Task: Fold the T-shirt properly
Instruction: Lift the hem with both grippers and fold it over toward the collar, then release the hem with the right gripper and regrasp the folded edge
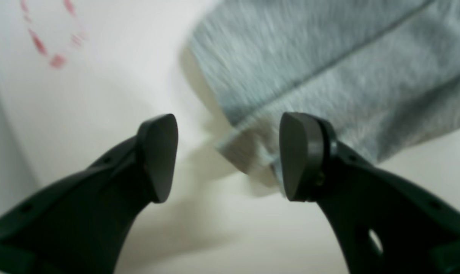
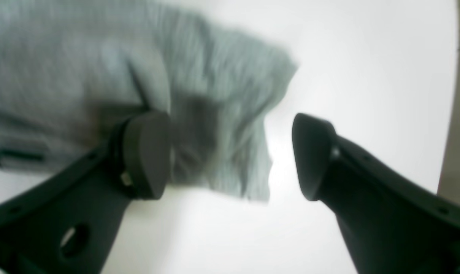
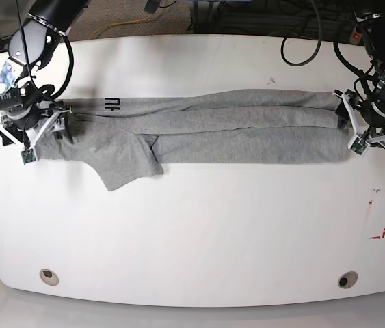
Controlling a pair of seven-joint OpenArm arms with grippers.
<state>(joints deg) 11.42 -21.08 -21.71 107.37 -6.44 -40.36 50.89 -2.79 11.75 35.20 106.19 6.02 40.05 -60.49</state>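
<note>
- Lay stretched in a long band across the white table [image 3: 192, 232] in the base view: the grey T-shirt [image 3: 233, 126], one sleeve [image 3: 127, 167] spread toward the near edge, black lettering [image 3: 112, 104] by the right gripper's end.
- Stood wide apart and gripped nothing: jaws of the left gripper [image 1: 230, 158], with a stitched hem corner [image 1: 249, 152] between and beyond the fingertips, seen only from the left wrist.
- Stood wider still and empty: right gripper [image 2: 232, 156], a blurred cloth edge [image 2: 233, 152] past the tips.
- Showed beyond the left gripper: red dashed marking [image 3: 381, 213].
</note>
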